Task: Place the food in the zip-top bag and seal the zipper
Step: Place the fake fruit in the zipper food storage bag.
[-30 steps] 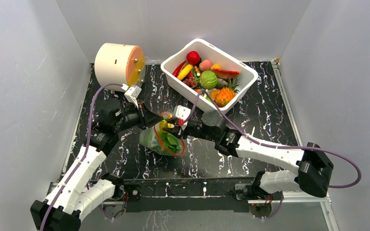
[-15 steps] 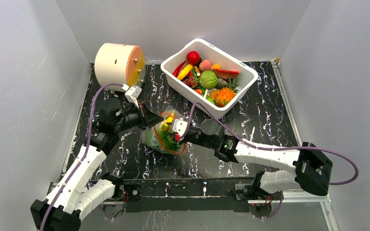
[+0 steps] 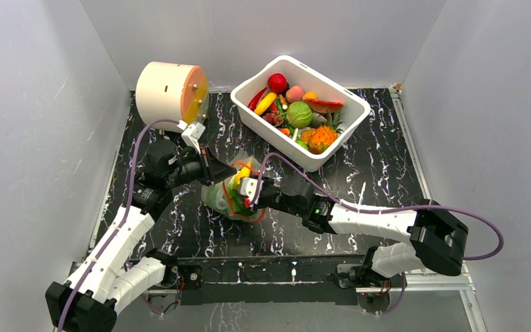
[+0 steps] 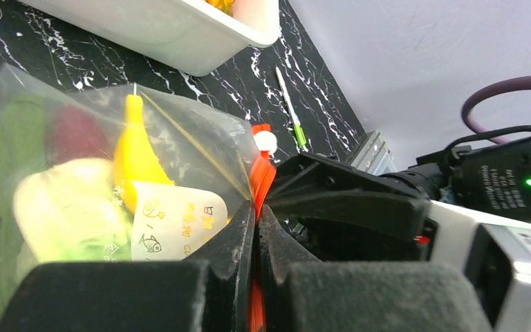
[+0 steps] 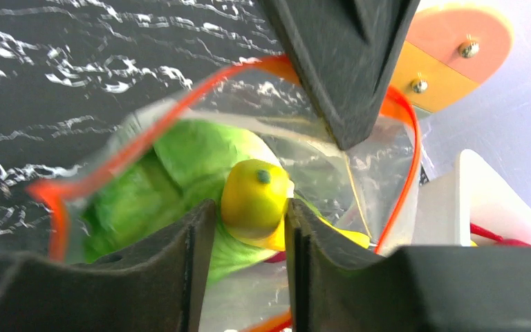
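Note:
The clear zip-top bag (image 3: 220,200) lies at the table's middle, mouth open toward the right arm. My left gripper (image 3: 228,174) is shut on its orange-red zipper (image 4: 262,173) at the mouth's corner and holds that edge up. Inside the mouth, my right gripper (image 5: 249,214) has the yellow banana (image 5: 254,200) between its fingers. The right finger touches it and a thin gap shows at the left finger. Green leafy food (image 5: 180,166) lies under the banana. In the left wrist view the banana (image 4: 135,155) and a red piece (image 4: 72,131) show through the bag (image 4: 180,145).
A white tub (image 3: 342,135) with several more toy fruits and vegetables stands at the back right, close behind the bag. A cream cylinder (image 3: 166,90) with an orange face lies at the back left. Grey walls close in both sides.
My right gripper has pushed down into the bag's mouth with the banana, and its fingers have parted slightly. The left gripper has kept its hold on the zipper edge.

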